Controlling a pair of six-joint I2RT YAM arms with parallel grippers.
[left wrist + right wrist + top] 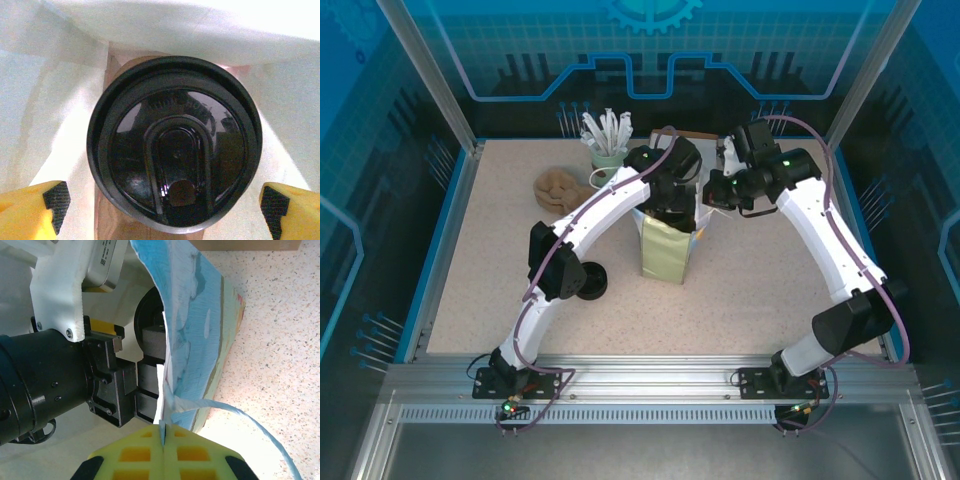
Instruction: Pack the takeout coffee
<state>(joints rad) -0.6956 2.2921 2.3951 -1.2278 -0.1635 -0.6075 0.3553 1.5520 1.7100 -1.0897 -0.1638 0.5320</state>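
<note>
The takeout coffee [175, 150] stood upright inside the paper bag [45, 115], with its round black lid facing up and the pale walls of the bag on every side. Down inside the bag hung the left tool [165, 201], its yellow fingers spread wide. One black pad [56, 199] was on each side of the lid, and neither touched it. At the rim of the bag the right tool [163, 440] was pressed together on the paper edge, just beside a thin handle strip [240, 415]. The bag stood on the speckled tabletop [770, 290]. A squat stack of black lids [592, 282] lay near the bag, to its left in the top view.
</note>
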